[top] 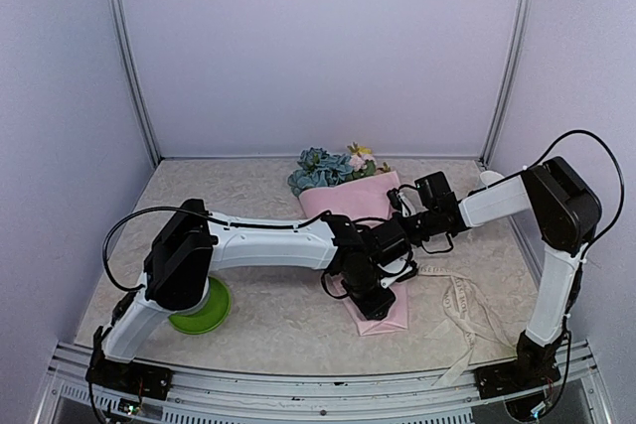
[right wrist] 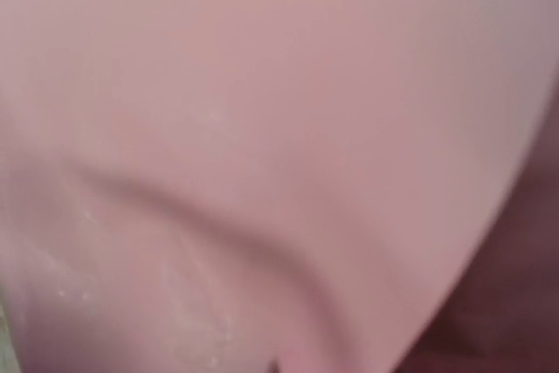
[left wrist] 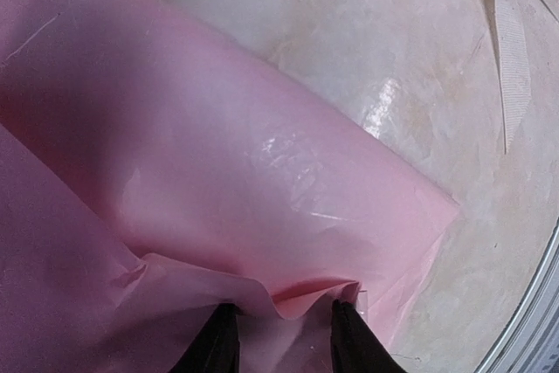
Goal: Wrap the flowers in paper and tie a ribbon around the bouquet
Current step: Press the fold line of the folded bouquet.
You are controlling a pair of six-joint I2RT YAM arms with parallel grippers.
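Note:
The bouquet lies on the table's middle, its flowers, blue, pink and yellow, pointing to the back. The pink paper is rolled round them into a cone. My left gripper stands over the cone's narrow near end. In the left wrist view its gripper is open, the black fingers apart, with a loose fold of the paper draped across their tips. My right gripper rests on the cone's middle. Its wrist view is filled with blurred paper, the fingers hidden. The cream ribbon lies loose to the right.
A green bowl sits under my left arm's elbow at the near left. A strand of ribbon runs across the marbled tabletop beside the cone. The metal rail marks the near edge. Walls close off three sides.

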